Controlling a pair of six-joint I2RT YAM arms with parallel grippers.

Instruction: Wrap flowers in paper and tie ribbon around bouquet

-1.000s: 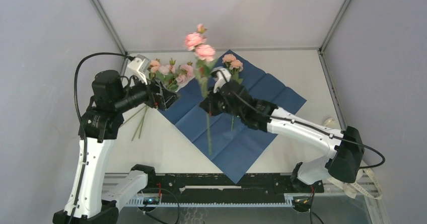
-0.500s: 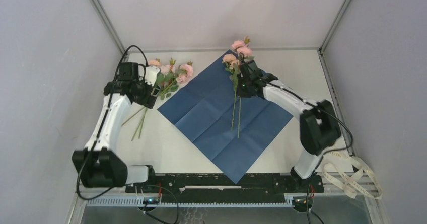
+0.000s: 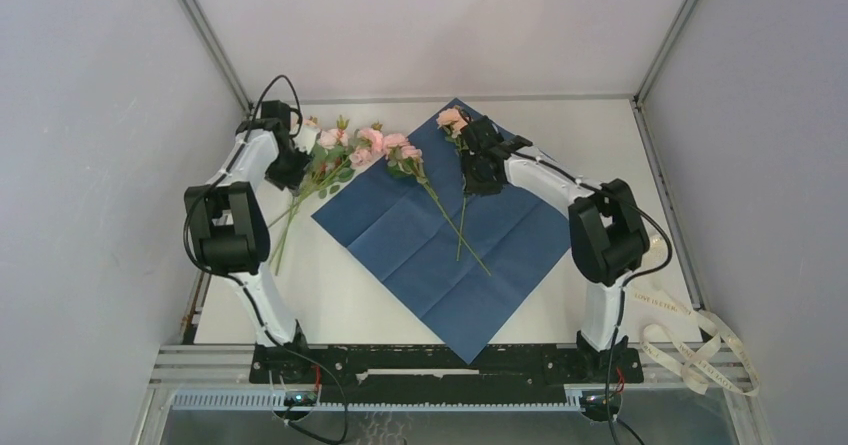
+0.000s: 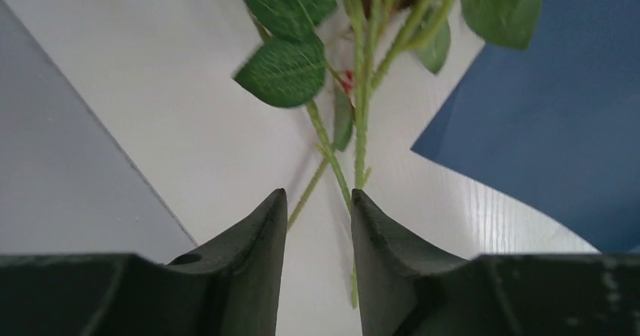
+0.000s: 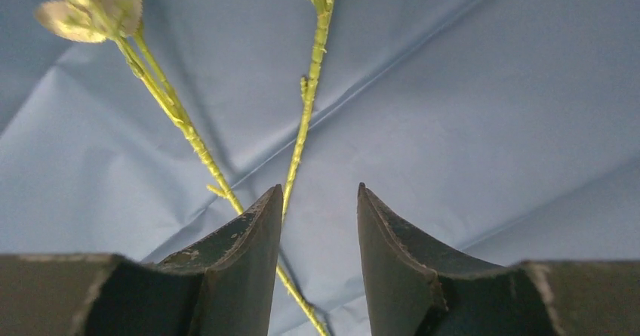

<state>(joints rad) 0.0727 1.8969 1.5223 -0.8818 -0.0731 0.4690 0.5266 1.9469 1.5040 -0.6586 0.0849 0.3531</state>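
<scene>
Top external view: you have the large thin paper sheet (image 3: 450, 305), navy face up and creased, lying flat as a diamond in the middle of the white worktop (image 3: 330, 285).
Roses on the paper: two pale pink artificial rose stems (image 3: 403, 148) lie across its upper half. Their blooms point toward the top of the frame and their thin green stalks cross near the centre.
Roses off the paper: the rest of the bunch (image 3: 345, 150) lies on the worktop at upper left, just beside the sheet's left edge.
Ribbon: the long cream-white printed ribbon (image 3: 700, 355) sits in loose loops at lower right, by the right arm's base, well apart from the paper.
Left gripper (image 4: 317, 215): it is low over the off-paper stalks, its jaws at a narrow gap with one green stalk running between them. Read it as not clamped yet.
Right gripper (image 5: 318, 215): it is over the paper with its jaws partly apart and nothing between them. Both stalks lie free beneath.
Done: sheet spread, two stems placed.
Left: you have yet to bring the other roses over, roll the paper into a cone and tie the ribbon. You are early in the job.
</scene>
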